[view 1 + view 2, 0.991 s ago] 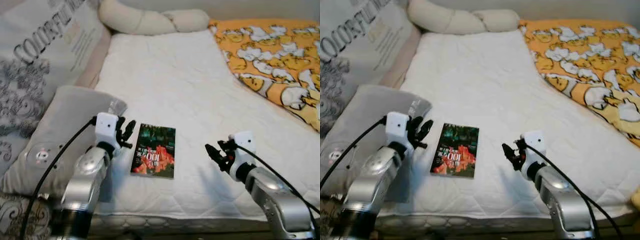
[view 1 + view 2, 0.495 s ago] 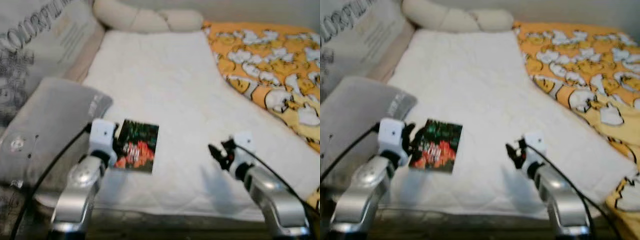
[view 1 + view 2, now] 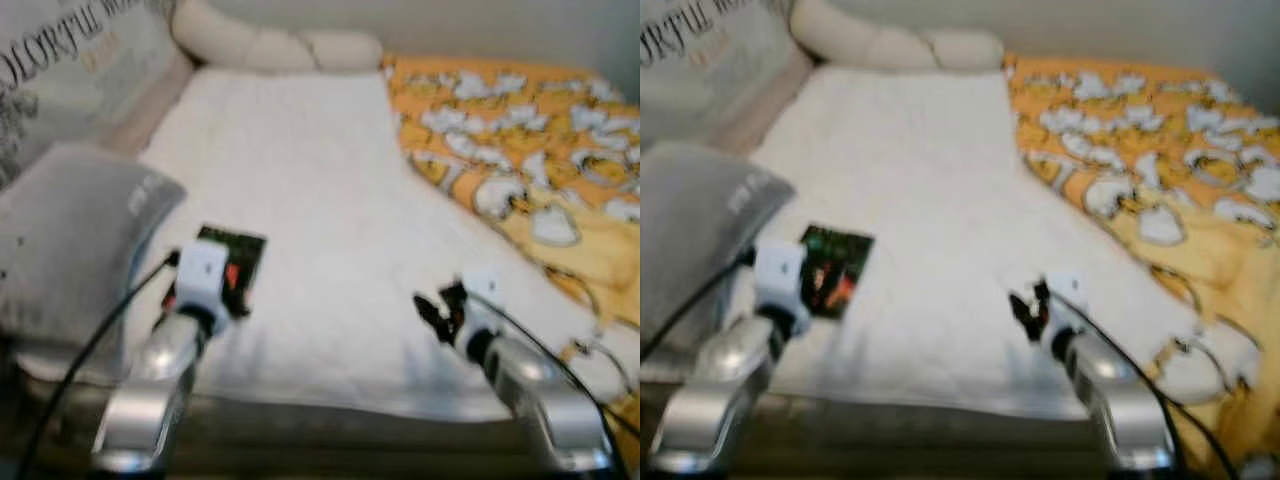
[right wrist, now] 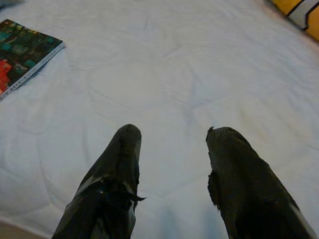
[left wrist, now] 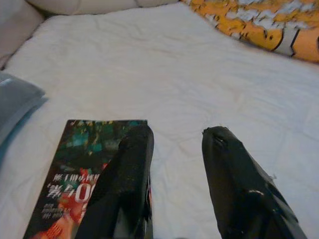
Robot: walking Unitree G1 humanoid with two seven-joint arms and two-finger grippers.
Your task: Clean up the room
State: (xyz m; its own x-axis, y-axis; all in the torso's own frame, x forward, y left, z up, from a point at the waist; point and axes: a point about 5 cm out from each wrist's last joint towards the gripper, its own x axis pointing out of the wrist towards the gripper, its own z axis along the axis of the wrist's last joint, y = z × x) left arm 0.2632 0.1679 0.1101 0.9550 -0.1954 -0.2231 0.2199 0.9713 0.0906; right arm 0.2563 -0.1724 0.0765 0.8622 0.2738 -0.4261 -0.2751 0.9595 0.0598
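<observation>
I'm looking down at a bed [image 3: 330, 200] with a white quilted cover, and I'll place everything off the book [image 5: 79, 169] that lies flat on it, dark cover up, with green and red print. My left gripper [image 5: 174, 144] is in the air well above the book: its jaws are parted about a finger's breadth, with nothing between them. One finger [image 5: 127, 184] lies over the book's edge, the other over bare cover just beside it; the finger doesn't touch the book. A grey pillow [image 3: 70, 240] lies just to the left of the book, and a cream bolster [image 3: 270, 45] sits well beyond it at the head of the bed. My right gripper [image 4: 172, 144] hovers over bare cover well to the right of the book, jaws likewise apart and holding nothing. Farther right of the book is an orange patterned blanket [image 3: 530, 150]. The head views are blurred.
</observation>
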